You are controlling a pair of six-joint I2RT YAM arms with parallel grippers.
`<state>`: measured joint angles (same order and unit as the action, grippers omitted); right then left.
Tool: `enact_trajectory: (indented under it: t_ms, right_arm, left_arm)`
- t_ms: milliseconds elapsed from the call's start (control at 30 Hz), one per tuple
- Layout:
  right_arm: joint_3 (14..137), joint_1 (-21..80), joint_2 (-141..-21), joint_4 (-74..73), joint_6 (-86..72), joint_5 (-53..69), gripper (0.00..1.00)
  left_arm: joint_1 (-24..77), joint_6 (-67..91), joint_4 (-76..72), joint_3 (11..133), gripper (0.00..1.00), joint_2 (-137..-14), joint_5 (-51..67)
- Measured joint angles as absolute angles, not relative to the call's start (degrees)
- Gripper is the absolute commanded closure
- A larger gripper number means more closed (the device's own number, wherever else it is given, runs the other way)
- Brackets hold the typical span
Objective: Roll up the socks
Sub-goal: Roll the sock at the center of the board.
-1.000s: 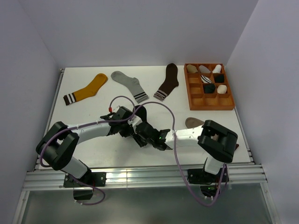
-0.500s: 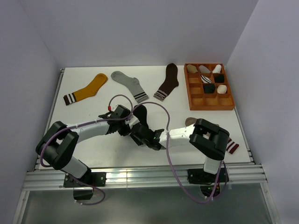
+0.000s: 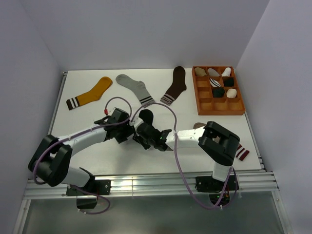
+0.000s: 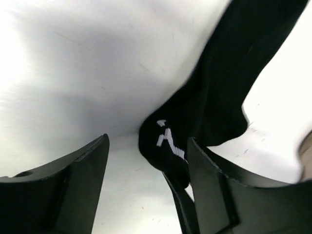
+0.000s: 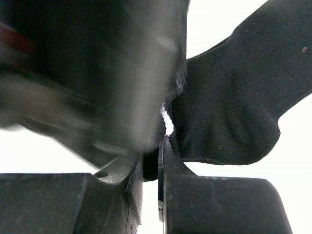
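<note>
Both grippers met over the white table (image 3: 83, 117), fingertips nearly touching each other.

Left gripper (image 4: 146, 144): fingers spread wide. One end of the black sock (image 3: 146, 117) lay on the table between them, closer to the right-hand finger (image 4: 224, 195) than to the left-hand one. The fingers did not clamp it. A small white mark showed on the fabric at that end.

Right gripper (image 5: 152, 156): fingers pressed almost together, with only a thin slit between them. A dark edge of the black sock ran down into that slit, pinched. The rest of the sock spread away ahead of the fingertips and to their right, lying flat on the table. The left gripper appeared as a blurred dark mass just ahead and to the left of these fingers.

The taupe sock (image 3: 197, 127) lay well behind the right gripper. It was partly hidden under that arm, and its maroon-and-white cuff (image 3: 242, 154) showed past the arm's elbow.

Well beyond both grippers, a yellow sock (image 3: 90, 93), a grey sock (image 3: 135, 89) and a brown sock (image 3: 175, 85) lay flat and apart in a row. A wooden tray (image 3: 219, 112) stood far off to the right of the right gripper. Several of its compartments held rolled socks.
</note>
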<state>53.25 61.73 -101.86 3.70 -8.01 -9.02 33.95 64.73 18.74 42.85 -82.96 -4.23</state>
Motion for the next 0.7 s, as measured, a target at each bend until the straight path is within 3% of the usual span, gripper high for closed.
enact_trajectory:
  t_ms: [233, 700]
  right_arm:
    - [55.0, 56.4, -101.8, 0.5, -8.8, 5.7, 1.00]
    - [60.3, 42.7, -112.9, 0.5, -23.1, 45.6, 1.00]
  left_arm:
    - [28.6, 67.0, 19.8, 38.4, 0.23, -72.2, -7.4]
    - [28.5, 68.7, 14.2, 25.8, 0.26, -58.5, -4.4]
